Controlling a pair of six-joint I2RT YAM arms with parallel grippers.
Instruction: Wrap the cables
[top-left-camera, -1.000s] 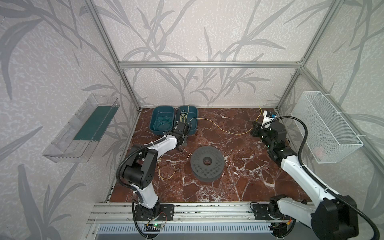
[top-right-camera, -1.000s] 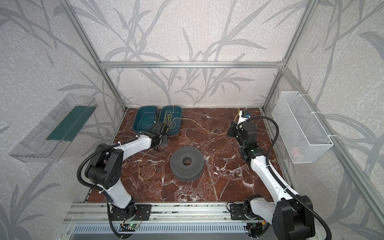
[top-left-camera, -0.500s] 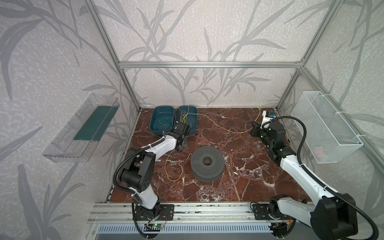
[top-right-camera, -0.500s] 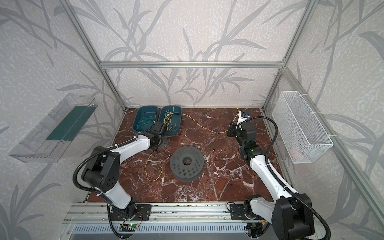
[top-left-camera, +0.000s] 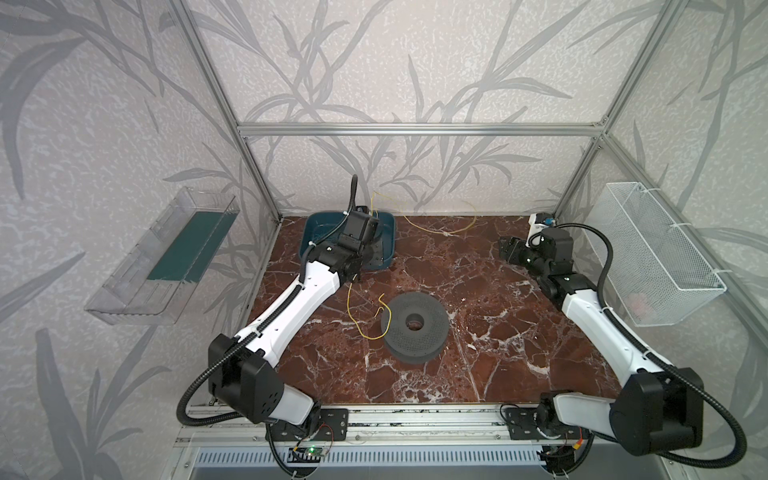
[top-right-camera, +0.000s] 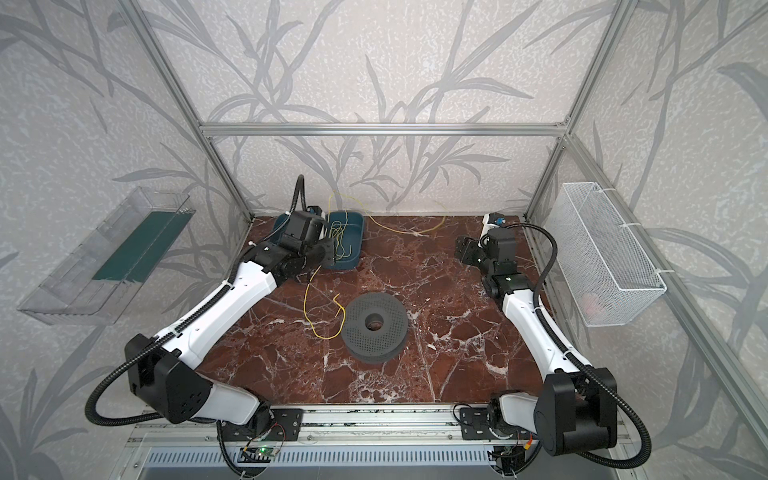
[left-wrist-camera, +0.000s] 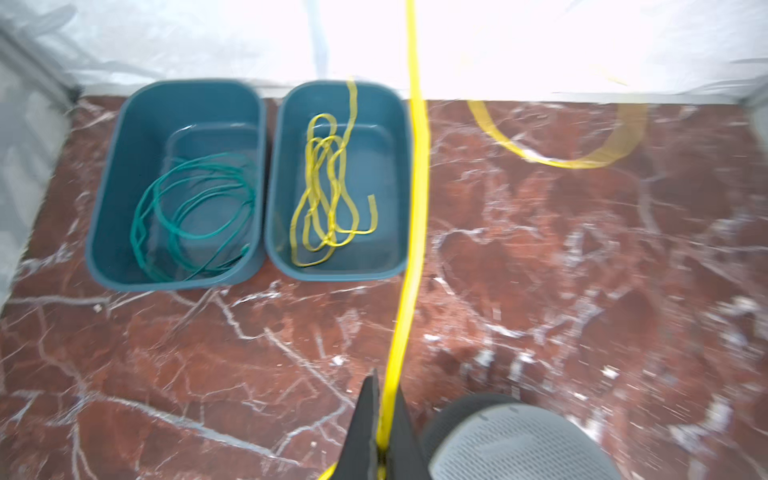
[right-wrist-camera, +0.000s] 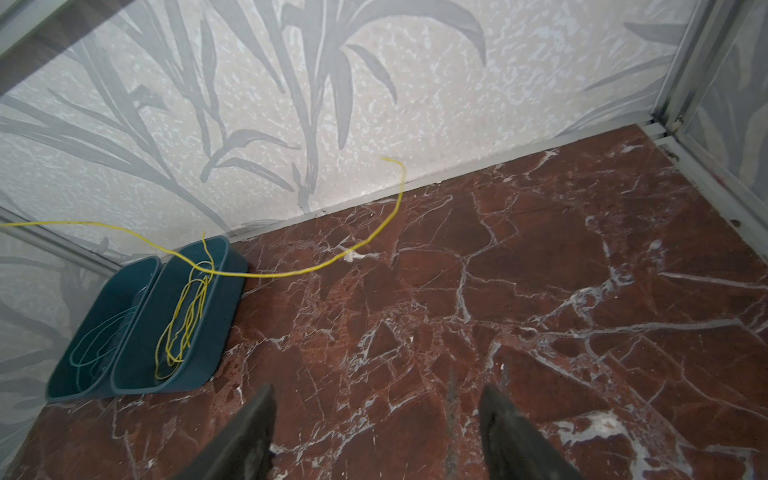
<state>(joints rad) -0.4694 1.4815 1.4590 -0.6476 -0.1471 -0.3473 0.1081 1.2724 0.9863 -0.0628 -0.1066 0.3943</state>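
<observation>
One yellow bundle (left-wrist-camera: 328, 239) coiled in teal bin (left-wrist-camera: 340, 276); unwrapped yellow cable (left-wrist-camera: 417, 187) clamped by left gripper (left-wrist-camera: 386, 399); right gripper (right-wrist-camera: 376, 395) wide, empty.

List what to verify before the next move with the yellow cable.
1. Grip: left tool shut on the yellow cable: ok.
2. Spare hand: right tool open and empty: ok.
3. Winding: cable on the gray spool: not ok, a loose strand only lies beside it.
4. Snag: cable clear of the bundle in the blue bin: ok, it runs apart from the bundle.
5. Slack: far cable end free: ok, nothing holds it.
</observation>
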